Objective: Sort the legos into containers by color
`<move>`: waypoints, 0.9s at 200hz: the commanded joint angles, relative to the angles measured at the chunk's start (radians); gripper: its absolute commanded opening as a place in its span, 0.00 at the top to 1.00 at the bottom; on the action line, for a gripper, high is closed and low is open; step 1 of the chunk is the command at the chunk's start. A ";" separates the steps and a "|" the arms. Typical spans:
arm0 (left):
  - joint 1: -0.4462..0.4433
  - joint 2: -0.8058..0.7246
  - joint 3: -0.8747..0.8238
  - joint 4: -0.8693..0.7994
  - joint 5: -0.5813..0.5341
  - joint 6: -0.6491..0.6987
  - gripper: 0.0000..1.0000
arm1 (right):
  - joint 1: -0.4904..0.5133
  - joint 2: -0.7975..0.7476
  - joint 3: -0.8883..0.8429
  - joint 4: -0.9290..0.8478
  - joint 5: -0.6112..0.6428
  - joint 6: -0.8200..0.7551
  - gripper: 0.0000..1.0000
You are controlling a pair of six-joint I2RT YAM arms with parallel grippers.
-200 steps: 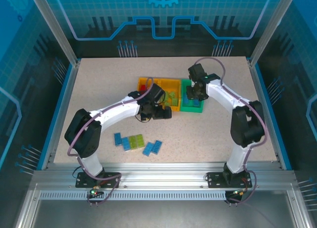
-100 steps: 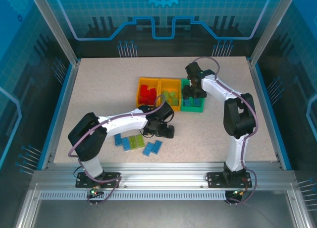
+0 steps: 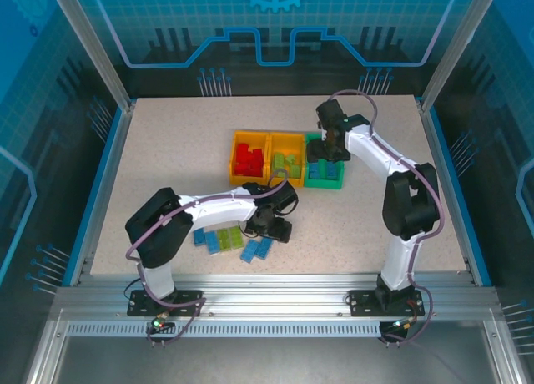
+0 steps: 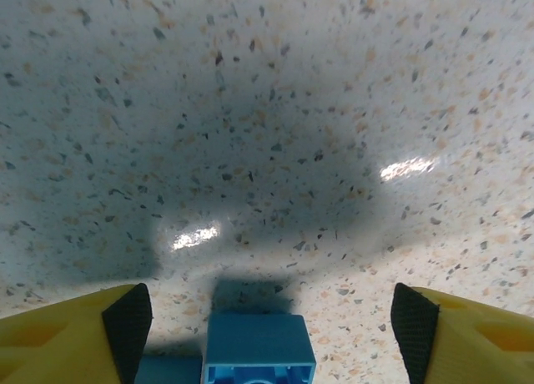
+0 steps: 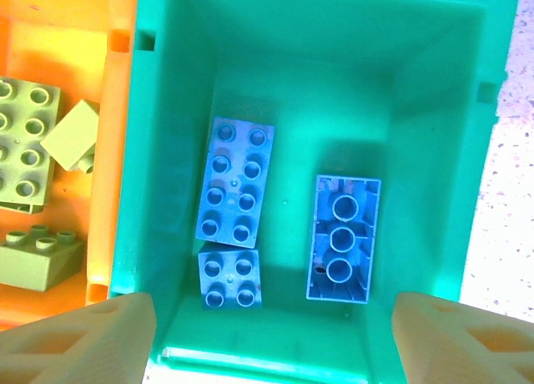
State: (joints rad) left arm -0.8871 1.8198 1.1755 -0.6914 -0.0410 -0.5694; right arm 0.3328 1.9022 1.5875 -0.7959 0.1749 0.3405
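Now the left gripper (image 4: 271,321) is held low over the table (image 4: 267,108) with its jaws apart, and a blue lego (image 4: 259,351) is seen between the pads, touching neither. From above, its long axis is slanted, pointing roughly toward this nearer arm. Over the green container (image 5: 442,83) the right gripper (image 5: 271,317) is spread and empty, with three blue bricks (image 5: 235,182) lying below it.

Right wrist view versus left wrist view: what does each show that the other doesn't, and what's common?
Right wrist: green bin holding three blue bricks, one upside down; light green bricks in the orange bin beside it. Left wrist: speckled table and a loose blue brick between the fingers. Common: right gripper and left gripper both open, holding nothing.
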 commanded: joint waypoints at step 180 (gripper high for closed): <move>-0.061 0.066 0.036 -0.090 -0.041 0.043 0.47 | -0.040 -0.061 -0.060 0.008 -0.046 0.050 0.23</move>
State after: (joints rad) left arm -0.9390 1.8595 1.1774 -0.7547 -0.0677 -0.5461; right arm 0.3103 1.8957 1.5429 -0.7929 0.1535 0.3664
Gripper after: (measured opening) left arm 0.563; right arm 0.765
